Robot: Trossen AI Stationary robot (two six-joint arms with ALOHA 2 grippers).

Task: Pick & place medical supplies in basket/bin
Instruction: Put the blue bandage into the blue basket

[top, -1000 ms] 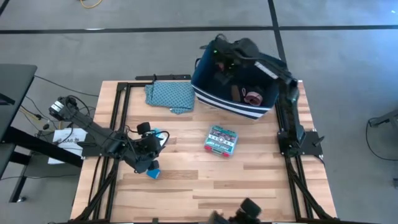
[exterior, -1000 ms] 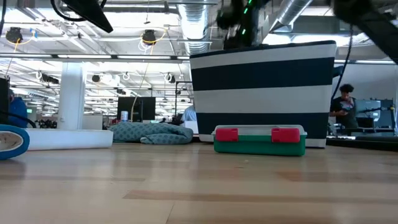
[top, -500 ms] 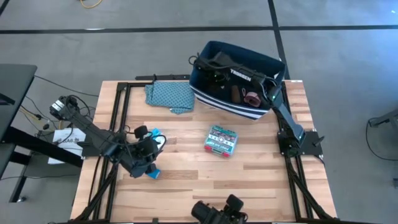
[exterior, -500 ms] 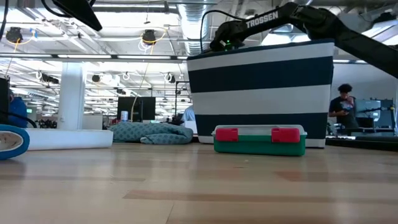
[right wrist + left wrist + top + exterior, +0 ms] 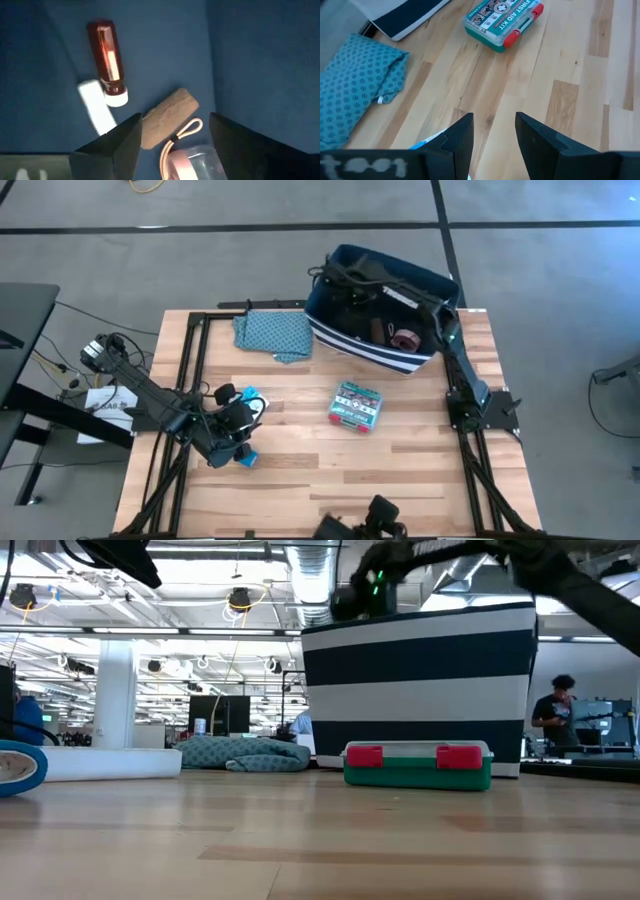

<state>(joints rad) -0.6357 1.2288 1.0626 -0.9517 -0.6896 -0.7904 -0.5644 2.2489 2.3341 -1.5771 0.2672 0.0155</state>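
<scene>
Right gripper (image 5: 172,132) inside the navy striped bin (image 5: 340,340) at the far right of the table (image 5: 400,470), fingers apart, nothing between them. Below it on the bin floor: a red bottle with a white cap (image 5: 107,62), a white tube (image 5: 95,107) just beside the cap, a brown oblong (image 5: 167,117), and a pink roll (image 5: 192,160) with a pale cord loop — partly hidden behind the fingers. From above, only the pink roll (image 5: 406,338) and a dark reddish item beside it clearly visible in the bin; right arm reaching over the bin's right rim.

Left gripper (image 5: 492,132) high over the left part of the table, fingers apart with bare wood between them — nothing clamped. A blue and white item (image 5: 250,398) below it on the far side, a small blue cube (image 5: 246,459) below it on the near side; contact with neither.

First aid kit (image 5: 355,405), teal with red latches, flat on the table near the middle, in front of the bin and apart from it. Teal patterned folded cloth (image 5: 274,333) on the table just left of the bin.

In the low view, a blue roll of tape (image 5: 18,768) at the left edge, touching a white cylinder (image 5: 110,763) lying on its side. A person (image 5: 555,725) standing in the room beyond the table.
</scene>
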